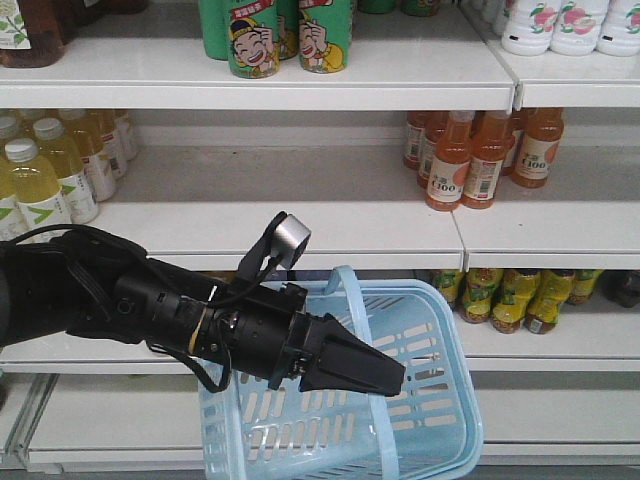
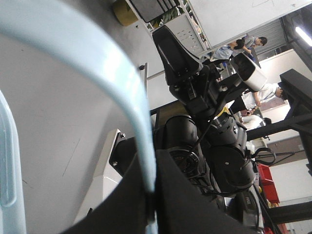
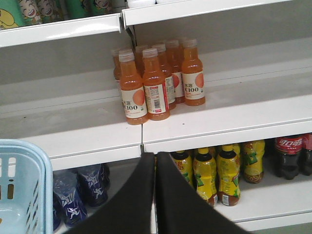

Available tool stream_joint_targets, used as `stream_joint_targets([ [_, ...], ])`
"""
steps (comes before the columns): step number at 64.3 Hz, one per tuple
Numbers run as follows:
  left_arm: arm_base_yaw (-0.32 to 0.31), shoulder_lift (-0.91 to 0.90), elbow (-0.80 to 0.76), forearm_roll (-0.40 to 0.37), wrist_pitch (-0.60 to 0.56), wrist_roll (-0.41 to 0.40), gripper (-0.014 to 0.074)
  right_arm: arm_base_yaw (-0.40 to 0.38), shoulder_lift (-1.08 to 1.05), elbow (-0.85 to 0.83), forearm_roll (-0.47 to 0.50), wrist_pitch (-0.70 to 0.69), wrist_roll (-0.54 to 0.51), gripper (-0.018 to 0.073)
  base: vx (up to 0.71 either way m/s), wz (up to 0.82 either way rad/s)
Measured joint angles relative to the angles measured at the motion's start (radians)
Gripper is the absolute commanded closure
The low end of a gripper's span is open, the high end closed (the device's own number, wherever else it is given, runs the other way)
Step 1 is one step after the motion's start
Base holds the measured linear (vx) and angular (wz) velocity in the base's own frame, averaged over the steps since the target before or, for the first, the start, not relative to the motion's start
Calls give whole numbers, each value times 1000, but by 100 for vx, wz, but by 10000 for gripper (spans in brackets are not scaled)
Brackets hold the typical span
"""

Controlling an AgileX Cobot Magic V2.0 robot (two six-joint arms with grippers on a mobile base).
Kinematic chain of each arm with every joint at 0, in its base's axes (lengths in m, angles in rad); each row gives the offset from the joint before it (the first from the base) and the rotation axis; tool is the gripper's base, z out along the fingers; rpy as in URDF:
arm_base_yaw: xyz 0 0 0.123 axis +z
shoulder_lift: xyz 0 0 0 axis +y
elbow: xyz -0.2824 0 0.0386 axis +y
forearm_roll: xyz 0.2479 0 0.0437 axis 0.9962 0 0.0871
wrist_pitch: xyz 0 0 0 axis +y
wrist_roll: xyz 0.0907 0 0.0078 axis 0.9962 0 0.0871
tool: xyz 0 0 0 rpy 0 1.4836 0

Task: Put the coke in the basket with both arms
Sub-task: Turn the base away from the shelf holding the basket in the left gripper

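The coke [image 3: 288,157] stands on the lowest shelf at the right edge of the right wrist view, upright, red label facing out, with another cola bottle half cut off by the frame beside it. It is well apart from both grippers and from the basket [image 1: 440,400]. The basket hangs tilted in the lower middle of the front view, its open side turned toward the camera and nothing visible inside. In the left wrist view the left gripper [image 2: 152,195] is pinched on the basket's pale blue handle [image 2: 114,73], which runs down from the upper left of the frame into the seam between the two black fingers. The left gripper [image 1: 385,378] reaches in from the left of the front view, across the basket's near rim, with a silver cylinder [image 1: 291,236] above its wrist. The right gripper's jaws are pressed together with nothing between them, as the right wrist view shows at the bottom centre. Beyond it, orange-drink bottles [image 3: 146,87] sit on the middle shelf and yellow-labelled bottles [image 3: 209,175] on the lowest shelf, left of the coke.
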Motion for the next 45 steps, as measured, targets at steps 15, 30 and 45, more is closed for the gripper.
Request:
stream_joint_targets([
  [15, 0, 0, 0, 1, 0, 0, 603, 0, 0, 0, 0, 0, 0, 565, -2, -23],
  [30, 0, -1, 0, 1, 0, 0, 603, 0, 0, 0, 0, 0, 0, 565, -2, -44],
  [45, 0, -1, 0, 1, 0, 0, 603, 0, 0, 0, 0, 0, 0, 565, -2, -58],
])
